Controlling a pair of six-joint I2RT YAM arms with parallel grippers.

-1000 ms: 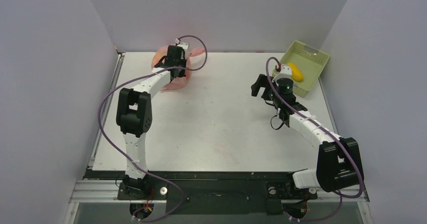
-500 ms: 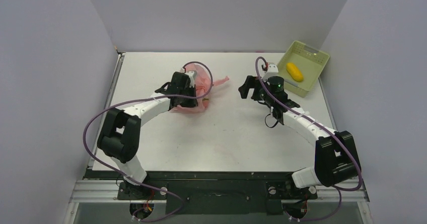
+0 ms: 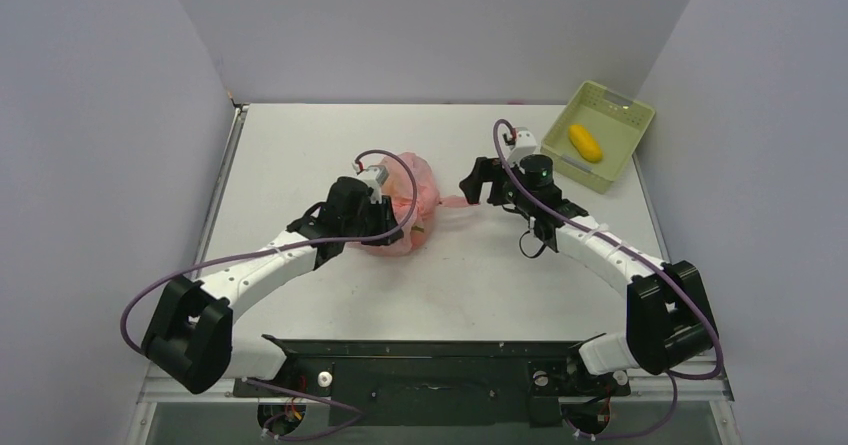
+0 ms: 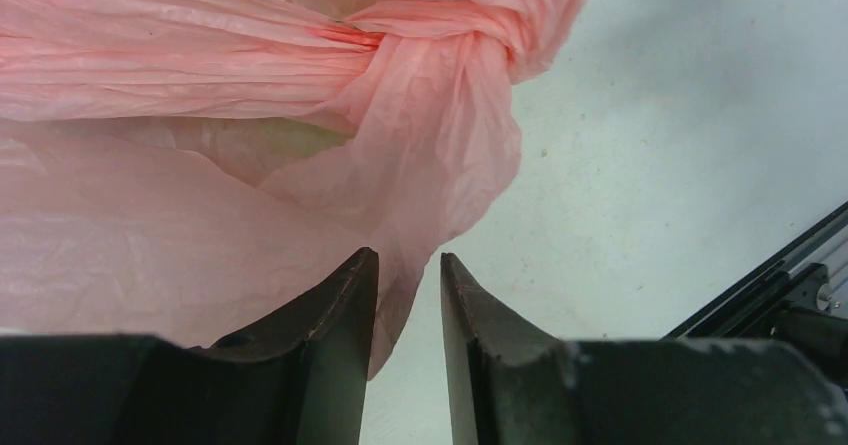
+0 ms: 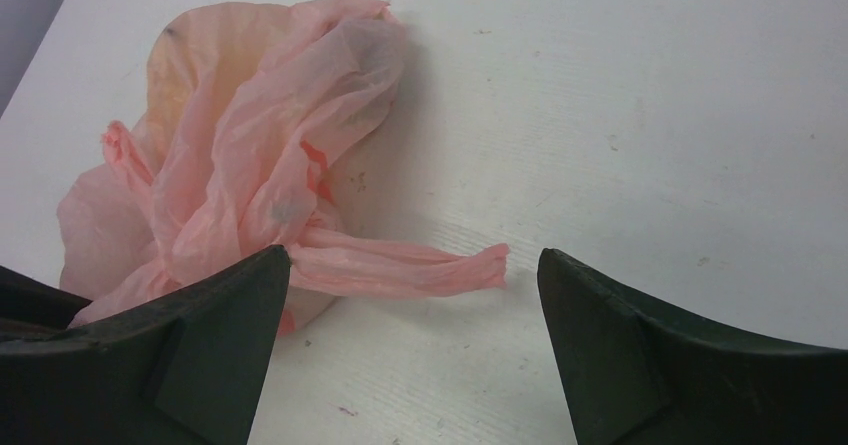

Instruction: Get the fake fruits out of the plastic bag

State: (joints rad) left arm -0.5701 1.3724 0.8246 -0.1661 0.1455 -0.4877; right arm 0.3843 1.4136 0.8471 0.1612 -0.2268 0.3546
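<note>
The pink plastic bag [image 3: 412,197] lies bunched at mid-table. My left gripper [image 3: 388,227] is at its near left side, jaws almost closed on a thin fold of the bag [image 4: 400,205], as the left wrist view [image 4: 408,257] shows. My right gripper [image 3: 478,187] is open just right of the bag. In the right wrist view [image 5: 412,255] its fingers straddle the bag's twisted handle [image 5: 400,268] without touching it. The fruits inside are mostly hidden; a yellowish shape [image 5: 175,85] shows through the film. A yellow-orange oval fruit [image 3: 585,143] lies in the basket.
The pale green slotted basket [image 3: 625,115] stands at the far right corner, against the right wall. Grey walls close in the table on three sides. A black rail [image 4: 790,275] runs along the table's near edge.
My left gripper has dragged the bag from near the far edge, left of centre, to mid-table. My right gripper has moved left from beside the basket to the bag's handle.
</note>
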